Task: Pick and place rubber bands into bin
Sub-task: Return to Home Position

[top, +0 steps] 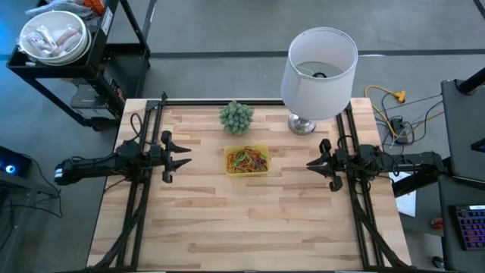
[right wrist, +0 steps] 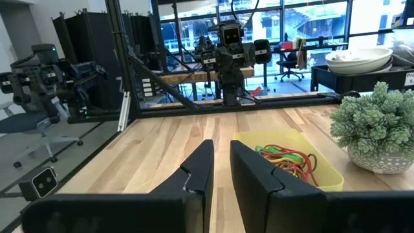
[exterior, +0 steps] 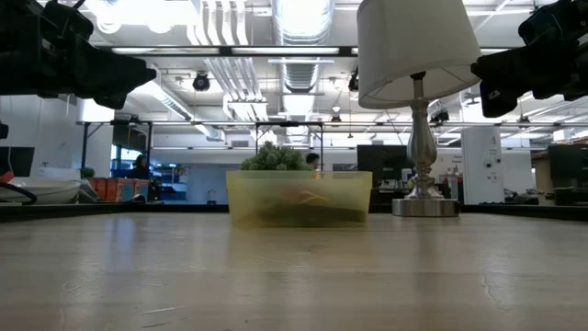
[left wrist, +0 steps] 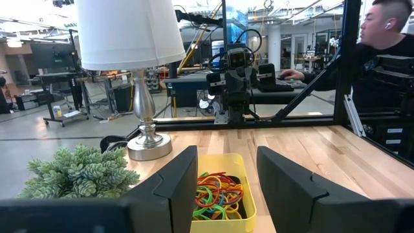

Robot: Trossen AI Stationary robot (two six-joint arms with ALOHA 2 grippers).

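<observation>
The yellow bin (top: pixel 247 174) stands in the middle of the wooden table, and the rubber bands (top: pixel 248 159) lie inside it in a tangle of red, green, yellow and orange. My left gripper (top: pixel 186 155) hovers level at the table's left side, pointing at the bin, open and empty (left wrist: pixel 226 162). My right gripper (top: pixel 312 163) hovers level at the right side, also facing the bin. Only a narrow gap shows between its fingers and nothing is in it (right wrist: pixel 222 152). Both wrist views show the bands in the bin (left wrist: pixel 218 194) (right wrist: pixel 288 158).
A small green plant (top: pixel 236 117) stands just behind the bin. A lamp with a white shade (top: pixel 318 72) is at the far right. A cart with white bowls stands off the table's far left. A person (left wrist: pixel 381 39) sits beyond the right side.
</observation>
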